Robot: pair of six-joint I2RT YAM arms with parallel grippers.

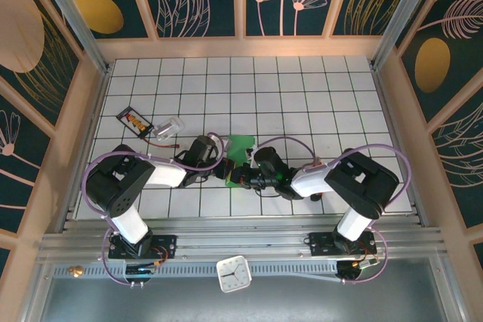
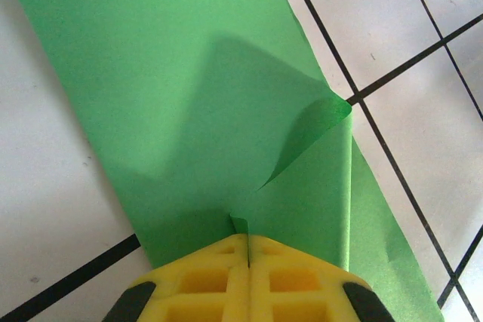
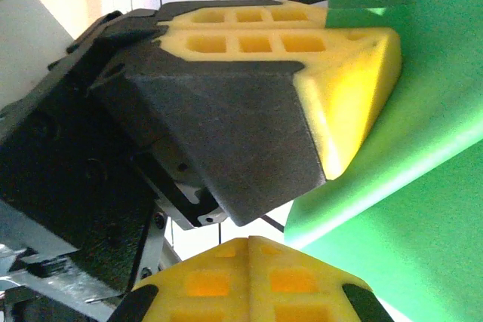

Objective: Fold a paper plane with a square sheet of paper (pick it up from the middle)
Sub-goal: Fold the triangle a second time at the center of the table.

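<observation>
Both arms reach in to the middle of the counter (image 1: 317, 96), closer to its near edge than its far one, and meet over the square sheet of paper (image 2: 173, 65). The sheet is folded into a narrower green strip lying on the white grid. One flap of it curls up off the surface. The left gripper (image 2: 247, 250) has its yellow fingers pressed together, and the root of that lifted flap runs into the seam between them, so it looks pinched there. The right gripper (image 3: 249, 258) hovers just beside it, fingers pressed together on nothing. Near the counter's left edge lie a small black card (image 1: 135, 121) and a clear little object (image 1: 171, 126).
</observation>
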